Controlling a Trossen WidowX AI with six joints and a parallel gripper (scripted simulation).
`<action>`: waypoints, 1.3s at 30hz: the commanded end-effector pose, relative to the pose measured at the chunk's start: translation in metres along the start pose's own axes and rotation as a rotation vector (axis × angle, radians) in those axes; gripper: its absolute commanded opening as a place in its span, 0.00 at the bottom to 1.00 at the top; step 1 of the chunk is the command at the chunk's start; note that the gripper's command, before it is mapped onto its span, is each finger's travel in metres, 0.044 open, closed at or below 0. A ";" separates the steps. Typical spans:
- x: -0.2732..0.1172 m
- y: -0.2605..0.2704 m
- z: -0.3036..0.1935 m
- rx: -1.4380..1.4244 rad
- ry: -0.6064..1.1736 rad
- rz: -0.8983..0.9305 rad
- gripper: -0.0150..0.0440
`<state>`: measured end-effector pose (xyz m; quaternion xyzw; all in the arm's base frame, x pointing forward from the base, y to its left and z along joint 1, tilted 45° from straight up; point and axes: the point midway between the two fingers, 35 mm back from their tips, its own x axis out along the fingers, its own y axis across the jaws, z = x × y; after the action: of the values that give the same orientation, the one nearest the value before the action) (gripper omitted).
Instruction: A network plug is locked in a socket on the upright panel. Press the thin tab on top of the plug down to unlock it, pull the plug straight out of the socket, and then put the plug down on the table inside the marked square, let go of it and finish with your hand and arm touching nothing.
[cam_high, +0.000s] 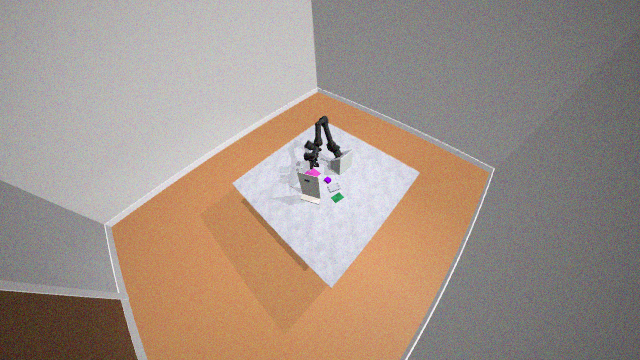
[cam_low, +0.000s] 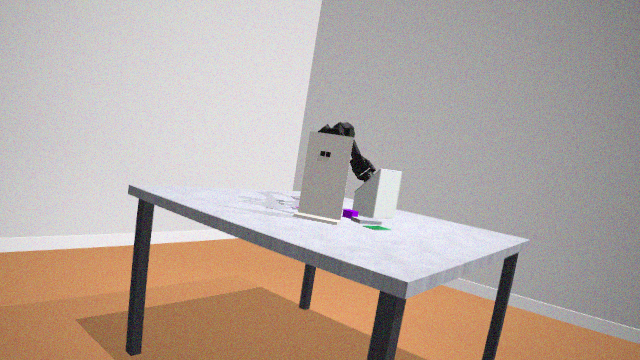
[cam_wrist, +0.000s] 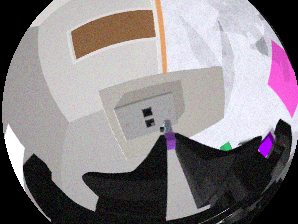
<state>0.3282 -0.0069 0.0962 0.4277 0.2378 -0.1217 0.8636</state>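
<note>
Grey panel (cam_low: 325, 175); magenta square (cam_high: 313, 172); green patch (cam_high: 337, 197); orange floor (cam_high: 200, 280).

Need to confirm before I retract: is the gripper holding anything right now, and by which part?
Yes. The gripper is shut on the small plug at its rear end, just off the upright panel.

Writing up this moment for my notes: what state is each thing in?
Gripper: shut on the plug.
Plug: out of the socket, held just off the panel.
Sockets: both vacant.
Panel: upright.
Pink square: nothing on it.
</note>
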 end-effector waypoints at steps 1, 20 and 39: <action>0.000 -0.020 0.006 0.053 -0.063 -0.077 0.25; -0.028 -0.108 0.043 0.297 -0.477 -0.414 0.25; -0.079 -0.165 0.061 0.435 -0.870 -0.619 0.25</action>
<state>0.2149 -0.1528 0.0573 0.4194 -0.0483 -0.5719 0.7034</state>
